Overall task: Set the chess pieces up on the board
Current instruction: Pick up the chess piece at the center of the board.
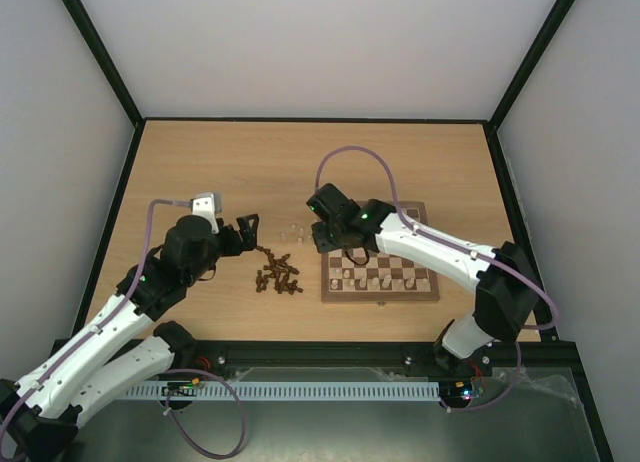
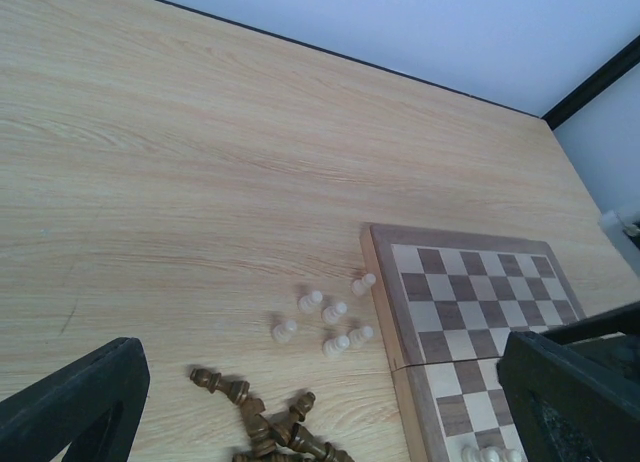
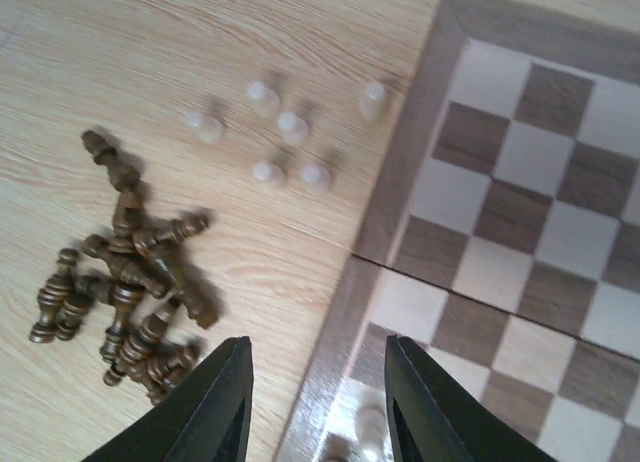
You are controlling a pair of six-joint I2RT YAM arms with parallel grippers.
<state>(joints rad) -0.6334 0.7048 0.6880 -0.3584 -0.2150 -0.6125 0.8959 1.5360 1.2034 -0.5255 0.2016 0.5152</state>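
Note:
The board (image 1: pixel 380 297) lies right of centre, with several pale pieces (image 1: pixel 370 279) standing along its near rows. My right gripper (image 1: pixel 322 237) hovers over the board's left edge. In the right wrist view this gripper (image 3: pixel 318 387) is open, and a pale piece (image 3: pixel 370 427) stands on a board (image 3: pixel 520 182) square just below the gap, near the right finger. Dark pieces (image 1: pixel 278 274) lie in a heap left of the board. My left gripper (image 1: pixel 250 232) is open wide above that heap (image 2: pixel 270 422). Several pale pawns (image 2: pixel 330 317) stand off the board (image 2: pixel 470 282).
The table's black frame and white walls close in the back and sides. In the right wrist view the dark heap (image 3: pixel 130 292) and the loose pale pawns (image 3: pixel 280 142) lie just left of the board's border. A purple cable loops above the right arm (image 1: pixel 350 157).

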